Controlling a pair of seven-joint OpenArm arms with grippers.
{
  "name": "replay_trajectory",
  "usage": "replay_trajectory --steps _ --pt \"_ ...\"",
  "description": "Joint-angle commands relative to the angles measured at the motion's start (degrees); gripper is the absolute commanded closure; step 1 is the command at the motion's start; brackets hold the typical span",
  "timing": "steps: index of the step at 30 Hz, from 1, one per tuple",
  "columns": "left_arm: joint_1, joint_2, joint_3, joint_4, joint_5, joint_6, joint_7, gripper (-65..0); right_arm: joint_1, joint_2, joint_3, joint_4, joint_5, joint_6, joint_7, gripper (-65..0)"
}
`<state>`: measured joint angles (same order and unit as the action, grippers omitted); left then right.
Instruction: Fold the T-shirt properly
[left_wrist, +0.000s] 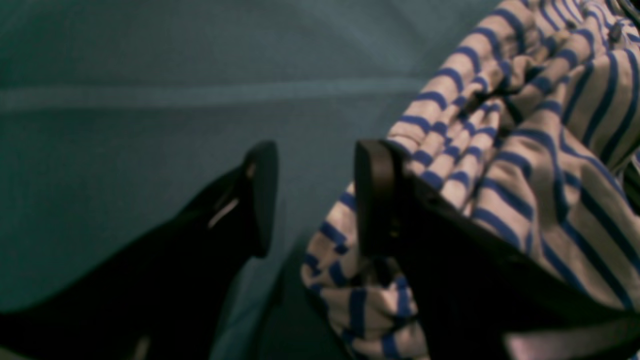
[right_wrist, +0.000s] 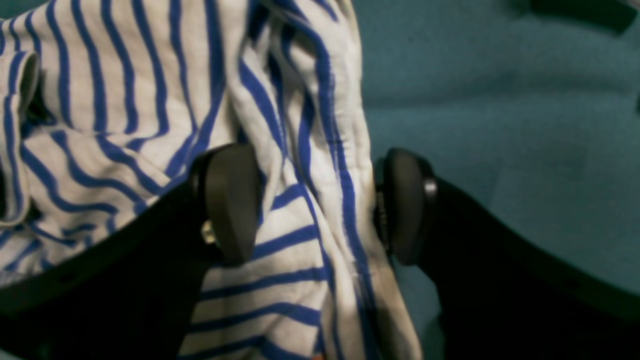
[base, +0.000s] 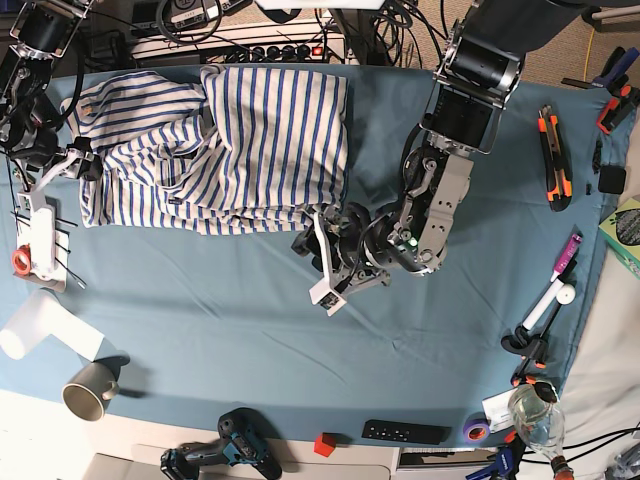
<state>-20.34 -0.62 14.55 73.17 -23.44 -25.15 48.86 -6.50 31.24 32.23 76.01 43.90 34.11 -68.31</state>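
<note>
The T-shirt, white with thin blue stripes, lies bunched and partly folded on the blue table cover at the back left. My left gripper is at its lower right corner. In the left wrist view that gripper is open; bare blue cover shows in the gap, and the rumpled T-shirt lies just behind the right finger. My right gripper is at the shirt's left edge. Seen from the right wrist, this gripper is open wide, with a loose ridge of T-shirt between the fingers.
A mug and a white roll sit at the front left. A drill, a red cube and a black remote line the front edge. An orange knife, markers and a glass are on the right.
</note>
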Motion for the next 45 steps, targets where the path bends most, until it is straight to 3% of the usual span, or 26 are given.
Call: replay_trajectory --steps 1,8,14,23,25,29,32,39,45 --pt "-1.1 0.5 -0.1 0.9 -0.8 -0.2 -1.3 -26.0 0.5 1.6 0.4 0.7 0.4 0.0 0.6 -38.2" --pt "-1.6 0.5 -0.1 0.9 -0.8 -0.3 -2.0 -26.0 -1.3 1.3 -1.6 0.7 2.9 0.8 -0.3 -38.2" --pt "-1.6 0.5 -0.1 1.0 -0.8 -0.2 -2.2 -26.0 -2.4 -1.1 -3.3 0.7 3.5 0.9 -0.3 -38.2" --pt "-1.6 0.5 -0.1 1.0 -0.8 -0.3 -2.2 -26.0 -2.4 -1.2 -3.3 0.8 10.1 2.6 -2.5 -37.5" --pt "-1.6 0.5 -0.1 1.0 -0.8 -0.2 -2.2 -26.0 -2.4 -1.2 -3.3 0.8 10.1 2.6 -2.8 -30.7" --pt "-1.6 0.5 -0.1 1.1 -0.8 -0.2 -2.2 -26.0 -2.4 -1.2 -3.3 0.8 10.1 2.6 -3.8 -9.5" --pt "-1.6 0.4 -0.1 2.0 -0.8 -0.2 -2.1 -26.0 -2.4 -1.2 -3.3 0.8 10.1 2.5 -4.2 -0.4" --pt "-1.6 0.2 -0.1 7.3 -0.8 -0.2 1.2 -26.0 -2.4 -1.1 -3.2 3.2 15.4 2.6 -8.3 0.0" --pt "-1.4 -1.7 -0.1 10.7 -0.9 1.8 3.4 -26.0 -4.8 -1.3 -3.3 15.5 14.9 2.6 -10.1 0.0"
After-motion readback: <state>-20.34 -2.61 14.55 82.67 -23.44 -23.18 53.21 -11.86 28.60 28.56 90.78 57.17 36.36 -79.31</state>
